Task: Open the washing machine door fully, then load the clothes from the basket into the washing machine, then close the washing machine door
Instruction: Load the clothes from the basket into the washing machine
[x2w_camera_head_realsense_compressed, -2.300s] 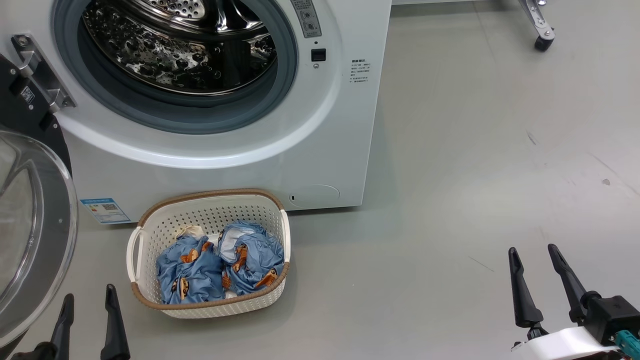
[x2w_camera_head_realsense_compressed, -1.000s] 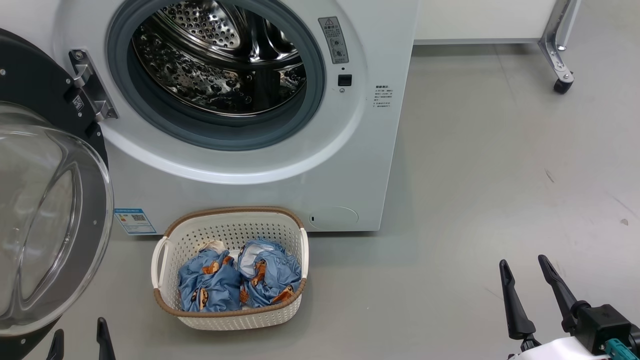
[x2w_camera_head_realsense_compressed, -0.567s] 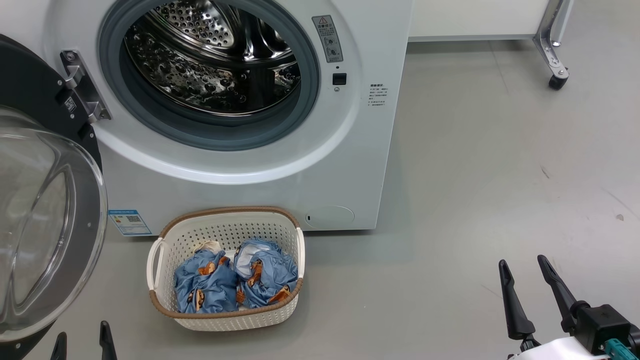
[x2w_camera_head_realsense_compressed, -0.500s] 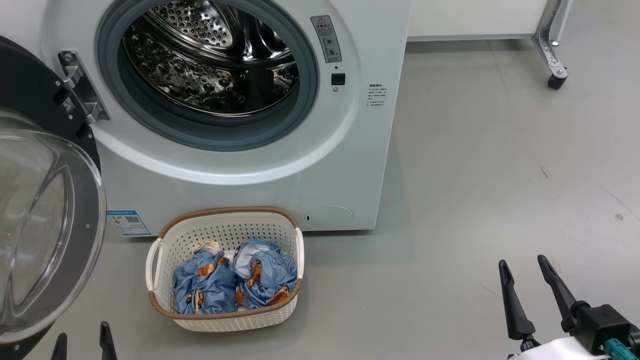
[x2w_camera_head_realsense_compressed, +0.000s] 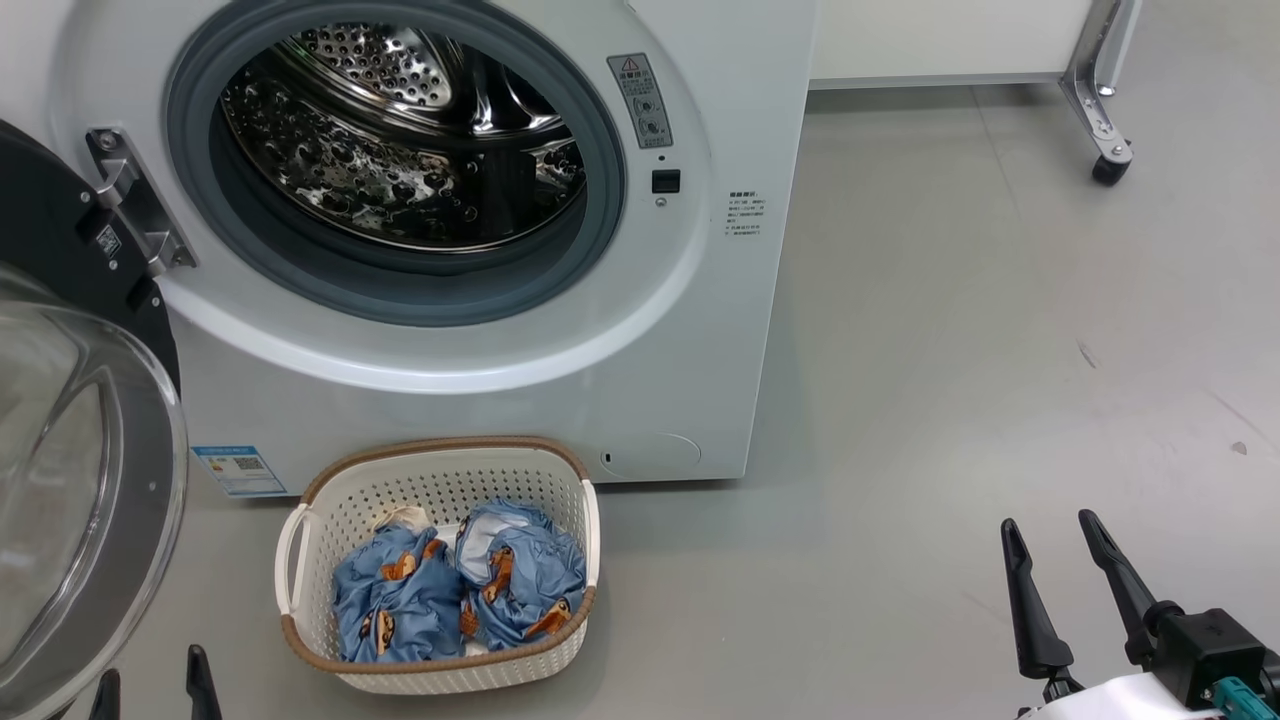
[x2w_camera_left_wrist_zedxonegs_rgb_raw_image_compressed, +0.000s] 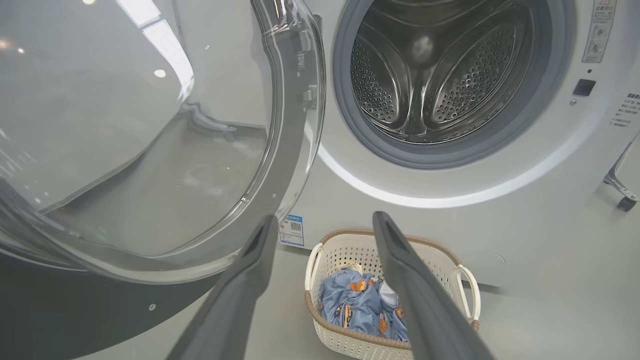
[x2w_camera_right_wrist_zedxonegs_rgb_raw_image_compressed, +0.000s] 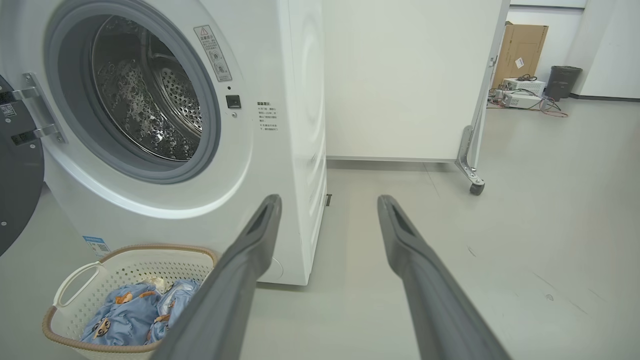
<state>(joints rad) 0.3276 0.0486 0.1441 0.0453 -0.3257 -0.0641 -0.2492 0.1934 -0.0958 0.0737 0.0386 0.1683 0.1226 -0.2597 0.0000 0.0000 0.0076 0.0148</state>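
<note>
Judged done: washing machine door (x2w_camera_head_realsense_compressed: 70, 470) swung wide left, so drum (x2w_camera_head_realsense_compressed: 400, 180) mouth free. On floor (x2w_camera_head_realsense_compressed: 950, 350), basket (x2w_camera_head_realsense_compressed: 440, 445) just before washing machine (x2w_camera_head_realsense_compressed: 450, 410), clothes (x2w_camera_head_realsense_compressed: 460, 590) inside: short lift up. Both empty: left end effector (x2w_camera_head_realsense_compressed: 152, 685) wide, near basket; right end effector (x2w_camera_head_realsense_compressed: 1048, 525) wide, well apart.

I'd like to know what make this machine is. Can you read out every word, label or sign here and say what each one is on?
No word, brand or number is legible.
Grey sticker on the washing machine, beside the opening: a warning triangle sign; its print is too small to read.
Printed block right of the latch: blurred.
Blue label low on the front: a QR code; text too small.
Cardboard box: its tag is too small.
</note>
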